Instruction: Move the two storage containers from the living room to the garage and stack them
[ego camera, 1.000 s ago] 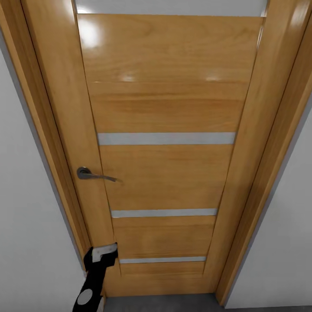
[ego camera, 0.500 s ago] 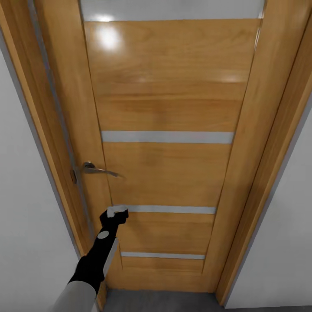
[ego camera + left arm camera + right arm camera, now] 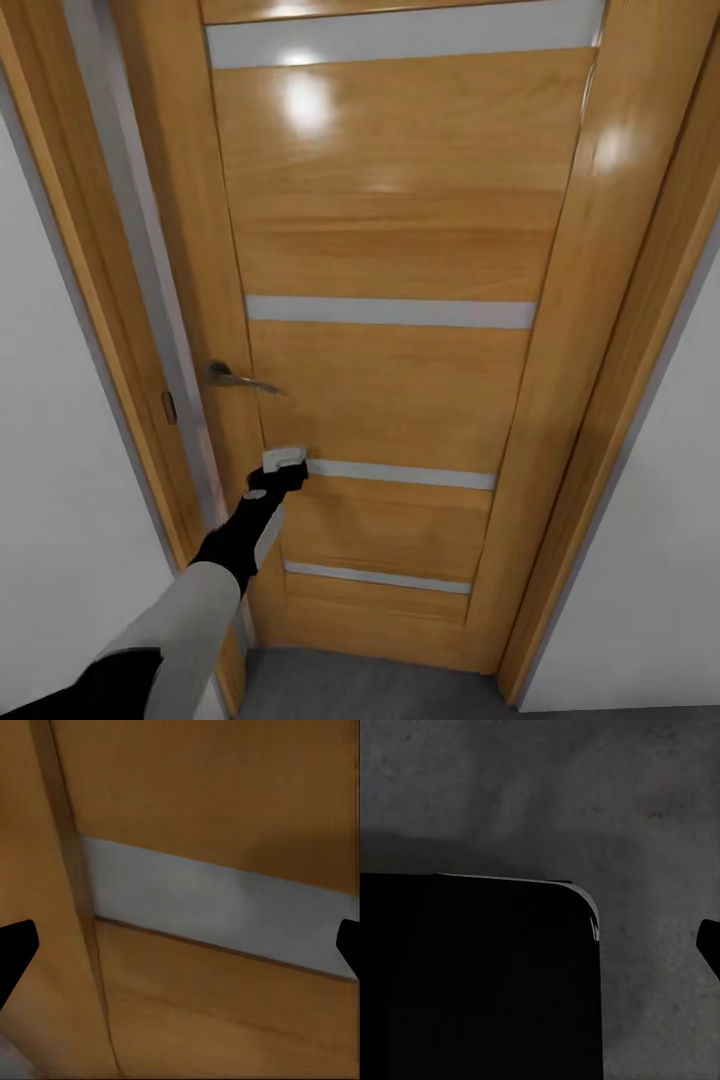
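Storage containers: none visible at this moment; their whereabouts could not be told, so no stacking could be credited and the task was judged at a transit stage. Left gripper (image 3: 283,463): extended on the left arm (image 3: 190,620), its tip against the wooden door (image 3: 390,250) at the near end of a pale grey inlay strip (image 3: 400,473), below the lever handle (image 3: 238,380); in the left wrist view its two dark fingertips (image 3: 15,945) stood well apart at the picture's opposite edges, holding nothing, with the same strip (image 3: 217,907) between them. Door: ajar, judging from the pale gap between its handle edge and the frame (image 3: 120,330); white walls (image 3: 60,480) either side; grey floor (image 3: 350,690) at the sill. Right gripper: one dark fingertip (image 3: 711,945) showed over speckled dark grey floor (image 3: 585,802) beside a black rounded body (image 3: 472,975); spread or closed could not be told. Remaining, as judged: passing the doorway, fetching, carrying and stacking both containers.
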You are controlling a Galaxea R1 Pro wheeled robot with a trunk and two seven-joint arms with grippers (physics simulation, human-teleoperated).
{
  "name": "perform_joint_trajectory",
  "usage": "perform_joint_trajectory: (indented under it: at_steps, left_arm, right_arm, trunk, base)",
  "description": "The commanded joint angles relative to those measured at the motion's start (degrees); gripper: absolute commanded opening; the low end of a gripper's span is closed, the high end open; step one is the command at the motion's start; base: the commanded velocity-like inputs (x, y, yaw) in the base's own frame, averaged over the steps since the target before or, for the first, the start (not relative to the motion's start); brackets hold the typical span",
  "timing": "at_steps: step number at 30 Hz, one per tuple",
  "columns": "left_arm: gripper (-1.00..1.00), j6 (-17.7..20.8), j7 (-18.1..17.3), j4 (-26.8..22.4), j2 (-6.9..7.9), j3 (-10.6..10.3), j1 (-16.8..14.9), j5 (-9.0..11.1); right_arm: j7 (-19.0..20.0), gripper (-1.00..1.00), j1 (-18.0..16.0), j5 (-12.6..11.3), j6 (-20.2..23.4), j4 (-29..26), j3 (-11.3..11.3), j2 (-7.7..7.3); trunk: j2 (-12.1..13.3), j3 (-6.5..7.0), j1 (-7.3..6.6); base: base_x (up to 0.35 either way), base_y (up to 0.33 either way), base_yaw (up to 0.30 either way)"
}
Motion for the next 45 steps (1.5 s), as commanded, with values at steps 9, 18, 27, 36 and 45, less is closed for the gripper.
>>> perform_joint_trajectory:
  at_steps: [9,18,27,36,45]
  left_arm:
    - [1.00,9.3,-1.2,7.7,-0.07,0.3,-8.6,-0.2]
    - [1.00,8.6,-4.7,11.2,-0.07,0.4,-8.7,-0.2]
    - [1.00,6.3,-4.9,16.6,-0.07,0.5,-8.7,-0.1]
    - [1.00,6.0,-4.9,17.3,-0.07,0.5,-8.6,-0.1]
    - [1.00,3.3,-4.9,19.5,-0.07,0.4,-8.6,-0.1]
  right_arm:
    - [0.1,1.00,0.0,0.0,-0.2,0.1,-0.1,-0.01]
    - [0.1,1.00,0.0,0.0,-0.2,0.1,-0.1,-0.01]
    - [0.1,1.00,-0.1,0.1,-0.2,0.1,-0.1,-0.01]
    - [0.1,1.00,-0.1,0.1,-0.2,-0.9,-0.1,-0.01]
    - [0.1,1.00,-0.1,0.1,-0.2,-0.9,-0.1,-0.01]
  trunk:
    - [0.0,-0.05,0.00]
    - [0.0,-0.05,0.00]
    - [0.0,-0.05,0.00]
    - [0.0,-0.05,0.00]
    - [0.0,-0.05,0.00]
  base:
    - [0.000,0.000,0.000]
    - [0.000,0.000,0.000]
    - [0.217,0.000,0.000]
    - [0.202,0.000,0.000]
    - [0.005,0.000,0.000]
